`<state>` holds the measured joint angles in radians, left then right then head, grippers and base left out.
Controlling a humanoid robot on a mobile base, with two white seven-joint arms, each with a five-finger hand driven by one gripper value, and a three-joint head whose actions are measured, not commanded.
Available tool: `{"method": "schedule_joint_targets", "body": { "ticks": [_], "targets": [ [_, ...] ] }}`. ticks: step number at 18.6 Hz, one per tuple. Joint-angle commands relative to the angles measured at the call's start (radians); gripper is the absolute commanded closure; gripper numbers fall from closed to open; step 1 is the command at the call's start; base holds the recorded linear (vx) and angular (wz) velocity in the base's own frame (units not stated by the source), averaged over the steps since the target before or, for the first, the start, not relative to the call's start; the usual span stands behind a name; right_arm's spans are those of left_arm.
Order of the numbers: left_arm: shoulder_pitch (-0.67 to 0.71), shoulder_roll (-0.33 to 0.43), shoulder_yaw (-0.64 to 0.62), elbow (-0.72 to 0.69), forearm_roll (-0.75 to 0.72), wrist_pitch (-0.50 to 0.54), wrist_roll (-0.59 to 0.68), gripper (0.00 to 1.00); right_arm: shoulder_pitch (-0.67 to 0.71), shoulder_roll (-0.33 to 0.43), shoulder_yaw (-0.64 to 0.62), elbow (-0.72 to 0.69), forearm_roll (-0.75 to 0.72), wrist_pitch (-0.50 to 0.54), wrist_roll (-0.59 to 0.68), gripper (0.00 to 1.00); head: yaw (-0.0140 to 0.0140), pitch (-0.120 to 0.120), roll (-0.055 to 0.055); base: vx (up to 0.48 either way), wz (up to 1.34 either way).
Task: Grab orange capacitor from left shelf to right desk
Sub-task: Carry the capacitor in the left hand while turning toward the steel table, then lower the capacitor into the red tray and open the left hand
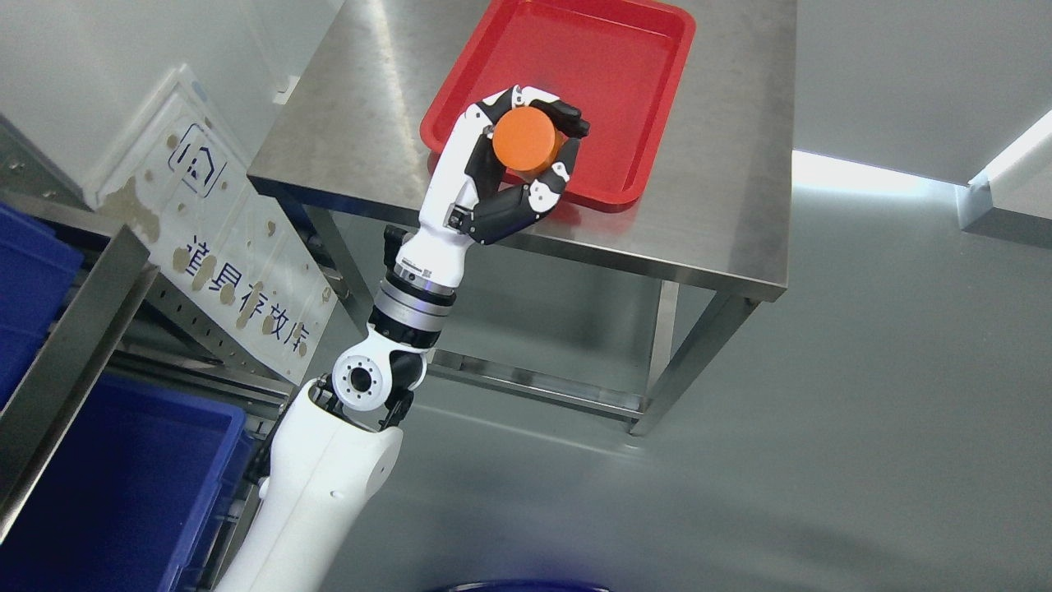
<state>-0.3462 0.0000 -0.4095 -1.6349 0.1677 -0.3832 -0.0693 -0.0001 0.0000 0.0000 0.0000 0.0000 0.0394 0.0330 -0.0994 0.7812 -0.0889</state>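
With the left hand (514, 160) curled around the round orange capacitor (528, 141) above the shallow red plastic tray (649, 90), only releasing it into the tray on the steel desk (723, 205) seems left.

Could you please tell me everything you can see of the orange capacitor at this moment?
The orange capacitor is a short, plain cylinder with a smooth, matte surface, probably plastic; no markings or leads show. Its flat round face is turned toward the camera. The left hand grasps it, with fingers curled over the top and others wrapped beneath, hiding much of its side. It is held above the near left corner of the red tray on the steel desk, not resting on it.
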Motion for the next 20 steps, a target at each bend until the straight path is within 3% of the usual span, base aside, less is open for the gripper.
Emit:
{"method": "schedule_joint_targets", "body": {
  "ticks": [1, 10, 17, 20],
  "targets": [
    [-0.138, 0.017, -0.057, 0.125, 0.001, 0.092, 0.022, 0.96, -0.001, -0.017, -0.011, -0.034, 0.005, 0.001, -0.001, 0.00, 0.0000, 0.000, 0.000, 0.223, -0.14],
    [-0.228, 0.017, -0.072, 0.463, 0.009, 0.112, 0.022, 0.96, -0.001, -0.017, -0.011, -0.034, 0.005, 0.001, -0.001, 0.00, 0.0000, 0.000, 0.000, 0.159, -0.10],
    [-0.270, 0.017, -0.109, 0.541, 0.010, 0.142, 0.023, 0.93, -0.001, -0.017, -0.011, -0.034, 0.005, 0.001, -0.001, 0.00, 0.0000, 0.000, 0.000, 0.057, -0.01],
    [-0.290, 0.017, -0.104, 0.572, 0.009, 0.151, 0.023, 0.79, -0.001, -0.017, -0.011, -0.034, 0.005, 0.001, -0.001, 0.00, 0.0000, 0.000, 0.000, 0.007, 0.00]
  ]
}}
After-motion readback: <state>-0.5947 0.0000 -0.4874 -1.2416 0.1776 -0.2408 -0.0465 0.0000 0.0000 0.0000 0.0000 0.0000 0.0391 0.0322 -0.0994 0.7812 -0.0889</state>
